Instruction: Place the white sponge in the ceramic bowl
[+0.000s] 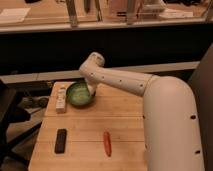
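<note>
The ceramic bowl is round and glossy green and stands at the back left of the wooden table. My gripper hangs at the end of the white arm, right over the bowl's right rim and well above it. A white patch at the arm's tip may be the white sponge, but I cannot tell it apart from the gripper itself.
A pale oblong item lies just left of the bowl. A black rectangular object sits at the front left, and an orange carrot lies near the front middle. A dark chair stands left of the table.
</note>
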You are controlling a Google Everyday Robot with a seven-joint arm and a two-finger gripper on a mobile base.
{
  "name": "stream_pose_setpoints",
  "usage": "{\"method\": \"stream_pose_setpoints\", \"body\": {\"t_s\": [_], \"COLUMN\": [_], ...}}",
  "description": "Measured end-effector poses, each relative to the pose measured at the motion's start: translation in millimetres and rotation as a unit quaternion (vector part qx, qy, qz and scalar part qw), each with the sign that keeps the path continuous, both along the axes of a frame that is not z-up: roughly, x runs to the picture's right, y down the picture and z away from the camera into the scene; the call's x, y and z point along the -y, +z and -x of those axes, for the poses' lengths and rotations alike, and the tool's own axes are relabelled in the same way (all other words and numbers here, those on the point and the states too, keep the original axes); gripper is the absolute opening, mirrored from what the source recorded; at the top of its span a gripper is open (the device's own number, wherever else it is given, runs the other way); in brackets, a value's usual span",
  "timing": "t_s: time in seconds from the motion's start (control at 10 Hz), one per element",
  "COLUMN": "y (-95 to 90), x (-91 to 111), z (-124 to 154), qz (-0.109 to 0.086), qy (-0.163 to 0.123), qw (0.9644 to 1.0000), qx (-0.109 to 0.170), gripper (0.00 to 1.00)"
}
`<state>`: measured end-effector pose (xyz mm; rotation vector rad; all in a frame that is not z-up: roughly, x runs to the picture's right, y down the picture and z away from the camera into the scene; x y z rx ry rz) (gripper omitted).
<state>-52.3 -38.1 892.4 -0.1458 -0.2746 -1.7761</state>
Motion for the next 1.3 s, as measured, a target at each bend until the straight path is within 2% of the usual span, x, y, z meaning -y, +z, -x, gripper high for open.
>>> {"method": "stream_pose_setpoints", "body": {"t_s": [1.3], "y": [-0.9], "x": [4.4], "z": [2.0], "qz": [-0.007], "qy": [-0.033], "qw": [0.9993], "qx": [0.016], "gripper": [0.09]}}
